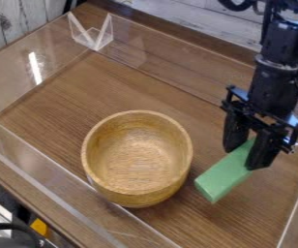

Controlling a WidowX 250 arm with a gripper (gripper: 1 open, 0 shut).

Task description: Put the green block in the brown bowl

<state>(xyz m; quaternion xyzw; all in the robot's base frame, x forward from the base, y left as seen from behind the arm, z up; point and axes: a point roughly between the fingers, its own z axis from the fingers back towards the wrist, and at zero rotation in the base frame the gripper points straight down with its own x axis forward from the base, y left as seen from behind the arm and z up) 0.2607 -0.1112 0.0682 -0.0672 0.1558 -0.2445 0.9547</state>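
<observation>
Gripper (252,141) appears clamped on the upper end of the green block (223,178), which sits beside the brown bowl (137,159), outside its rim. Grasp apparently done; left to do: raise, carry over the rim, release inside.

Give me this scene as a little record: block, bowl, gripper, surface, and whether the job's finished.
Block: green, flat, right of the bowl in the picture, at the gripper
Bowl: brown, round, nothing inside it
Gripper: black, at the block's upper end; grip hard to confirm
Surface: wooden table, under the bowl
Job finished: no, block not yet in the bowl
</observation>
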